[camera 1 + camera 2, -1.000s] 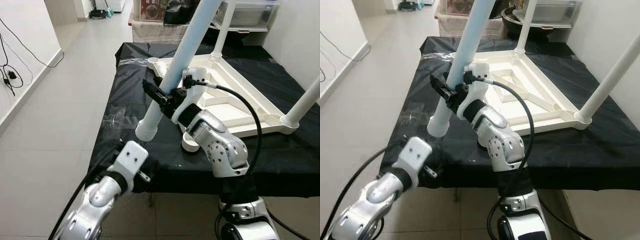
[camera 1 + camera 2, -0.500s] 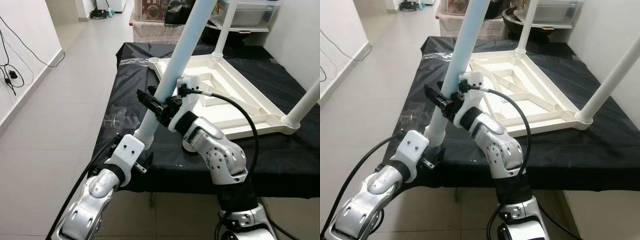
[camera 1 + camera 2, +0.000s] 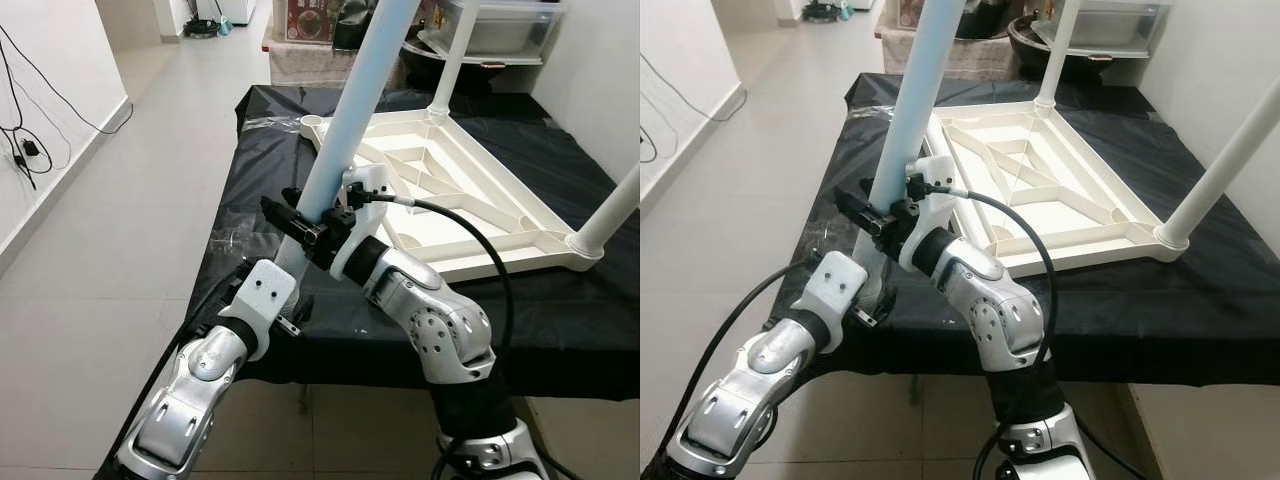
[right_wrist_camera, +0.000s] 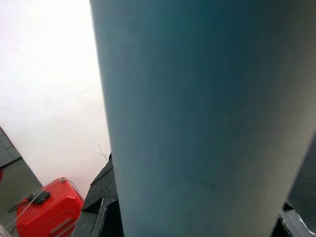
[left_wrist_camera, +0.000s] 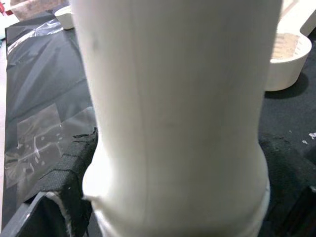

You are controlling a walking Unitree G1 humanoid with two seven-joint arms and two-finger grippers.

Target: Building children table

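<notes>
Reaching up from the near edge of the black-draped surface (image 3: 250, 190), the left gripper (image 3: 290, 310) sits at the foot of the loose white leg (image 3: 345, 120), its fingers either side of the flared end but whether they clamp it I cannot tell. Just above, the right gripper (image 3: 295, 225) is clamped on the leg, which tilts up and away. Beyond lies the upturned white tabletop (image 3: 450, 190), two legs (image 3: 610, 215) already standing in the right-hand corners.

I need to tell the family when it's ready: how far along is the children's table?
Done: two white legs stand in the upturned white plastic tabletop. In hand: the right gripper and left gripper hold a third white tubular leg. Left: seating it and a fourth leg in the two open corner sockets.
</notes>
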